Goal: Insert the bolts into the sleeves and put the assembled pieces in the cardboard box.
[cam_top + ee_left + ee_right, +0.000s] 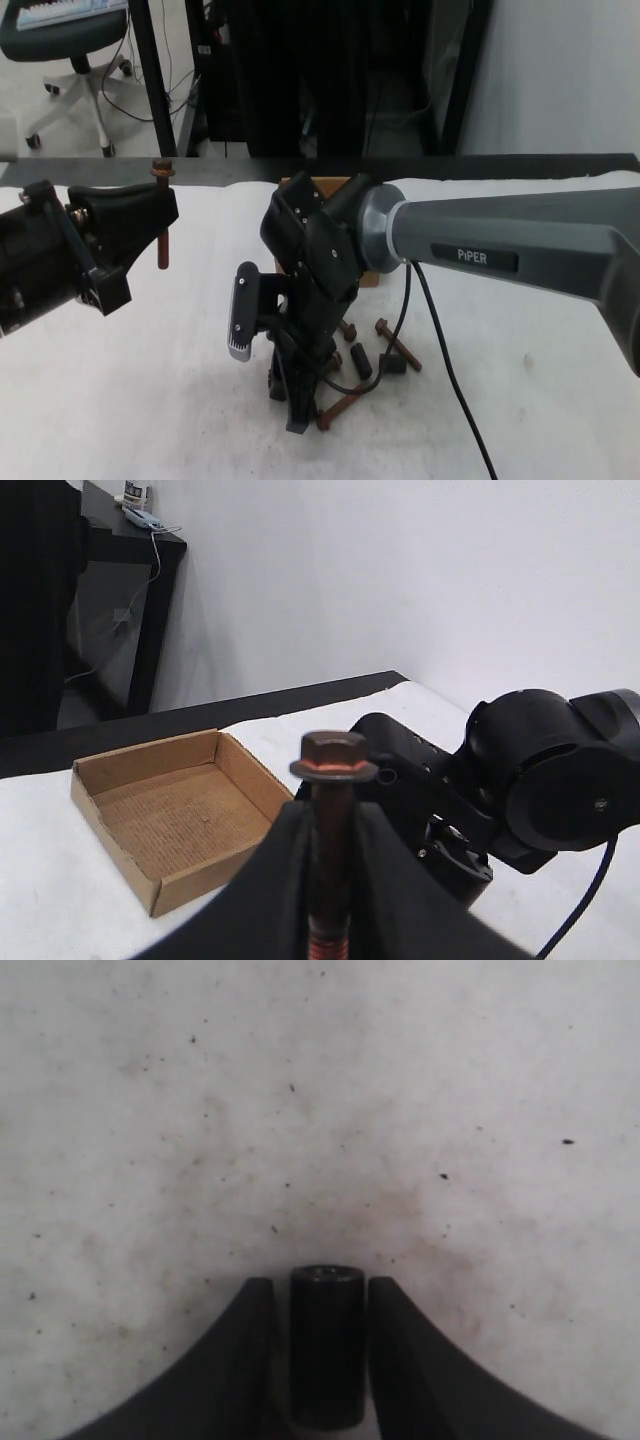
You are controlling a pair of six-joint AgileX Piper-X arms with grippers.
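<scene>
While the left gripper [332,818] hangs above the bench [150,400] on the robot's left, it's clenched on a bolt [333,762]. That bolt is upright with its flanged hex head up. The shank is pinched between the two fingers [280,880], and the threaded end sticks out below them, well clear of the surface.

Left wrist view: the cardboard box [170,810] sits open-topped on the bench beyond the bolt, with the right arm's wrist [545,780] near it.

The right gripper [297,420] points down at mid-bench, its tip at bench level, on the near side of the box. In the high view the box is mostly hidden behind that arm.

Right wrist view: a black sleeve [327,1360] sits in the gripper's mouth, its axis running along the gripper, over the stained white bench cover. I can't tell if the claw is clamped on it or just straddling it. There's a thin dark line along one side of the sleeve, which could be a gap or a shadow.

Loose parts are clustered on the bench just beside the right gripper, on its right:
- a rusty bolt [397,345], lying flat
- a second loose bolt [340,408], lying by the gripper tip
- a spare sleeve [360,360], between the two bolts

A black cable [440,330] trails across the bench past the cluster.
</scene>
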